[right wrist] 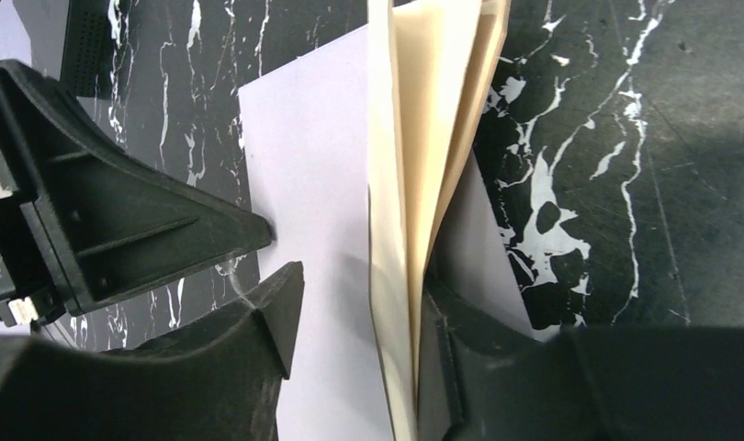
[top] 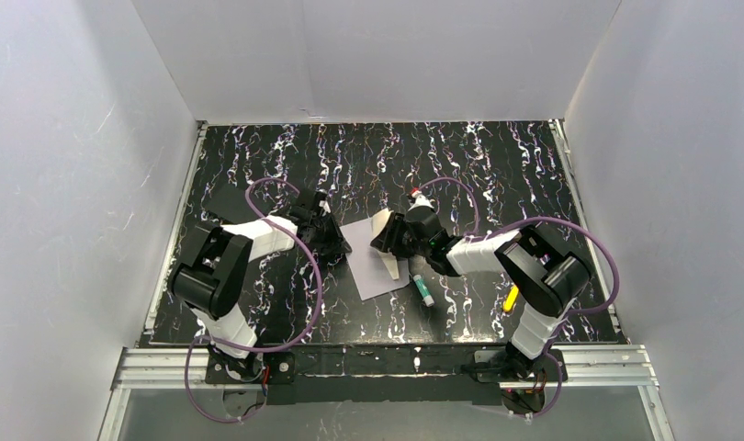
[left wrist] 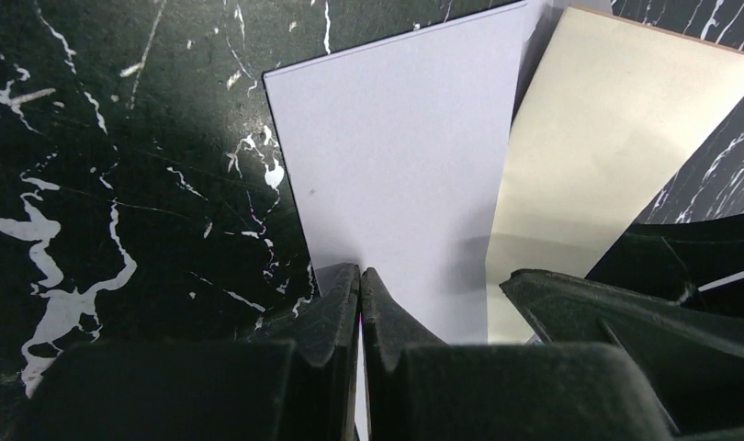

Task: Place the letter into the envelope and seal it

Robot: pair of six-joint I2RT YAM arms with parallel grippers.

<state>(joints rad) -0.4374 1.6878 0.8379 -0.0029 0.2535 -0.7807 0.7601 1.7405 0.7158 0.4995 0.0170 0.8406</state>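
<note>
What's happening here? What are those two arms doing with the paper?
Two robot arms are working on getting a letter into an envelope. The left gripper is pinched shut on one edge of the pale lavender envelope, which lies on the black marbled table. The right gripper has its jaws apart around the folded tan letter, which stands on edge over the envelope and leans on one finger. The letter is not inside yet, and nothing is sealed.
</note>
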